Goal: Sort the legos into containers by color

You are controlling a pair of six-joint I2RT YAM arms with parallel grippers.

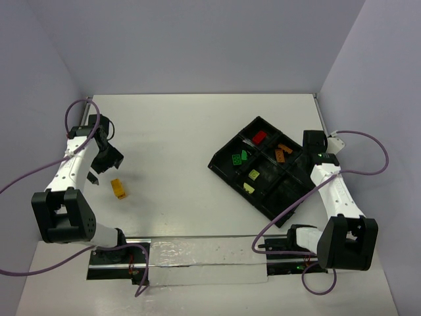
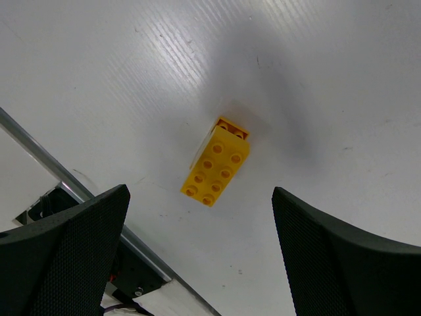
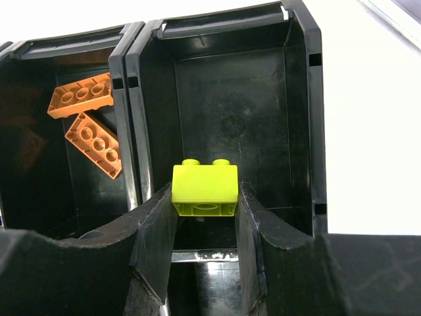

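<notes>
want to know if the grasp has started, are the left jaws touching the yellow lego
Apart. The left wrist view shows bare table between the yellow lego and each of the open left jaws.

Yellow lego (image 2: 216,161) outside black tray (image 1: 281,193)

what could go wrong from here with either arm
1. The right gripper holds a lime brick over an empty compartment; other lime bricks lie elsewhere in the tray, so releasing here could split that colour.
2. The yellow brick under the open left gripper lies at a slant to the jaws; it might twist as they close.
</notes>
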